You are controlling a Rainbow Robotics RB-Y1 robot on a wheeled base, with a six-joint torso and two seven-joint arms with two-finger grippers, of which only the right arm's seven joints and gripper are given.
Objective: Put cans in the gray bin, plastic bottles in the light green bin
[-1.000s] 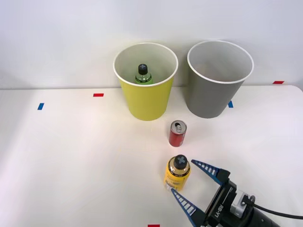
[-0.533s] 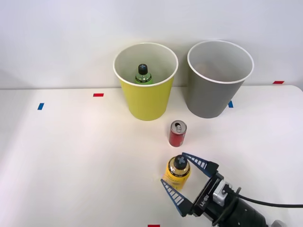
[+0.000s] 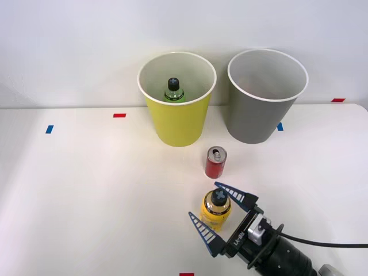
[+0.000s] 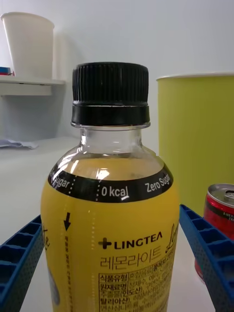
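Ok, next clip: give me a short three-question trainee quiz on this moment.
1. True or false: the right claw is shut on the yellow-labelled plastic bottle with the black cap.
2. Which round bin holds the green plastic bottle: A) the yellow-green bin, B) the gray bin?
3. Fill in: the small red drink can stands on the ____.

Key: 1 false, its fingers are open around the bottle; 2 A; 3 white table.
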